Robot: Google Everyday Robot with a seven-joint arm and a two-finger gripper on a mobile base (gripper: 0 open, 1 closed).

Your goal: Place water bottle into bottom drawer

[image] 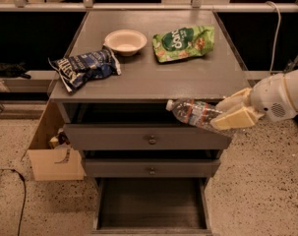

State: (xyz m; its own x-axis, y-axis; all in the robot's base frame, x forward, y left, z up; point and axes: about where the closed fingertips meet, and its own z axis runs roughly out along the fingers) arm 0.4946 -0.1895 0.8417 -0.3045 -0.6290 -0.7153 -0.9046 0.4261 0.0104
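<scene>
Clamped in the gripper [233, 112], fingers pressed on its base end: the water bottle [193, 111], held tilted at the cabinet's right side, cap pointing left, just in front of the tabletop [153, 77] edge and above the top drawer [114, 137] front. Well below, pulled open: the bottom drawer [151, 203]. Likely trouble on the way down: cap end snagging on the top drawer or middle drawer [119, 168] if lowered too close in. With a hold on thin crinkled plastic at one end only, possible swivelling or slipping. Released too high or too far right, probably a bounce over the low sides.
</scene>
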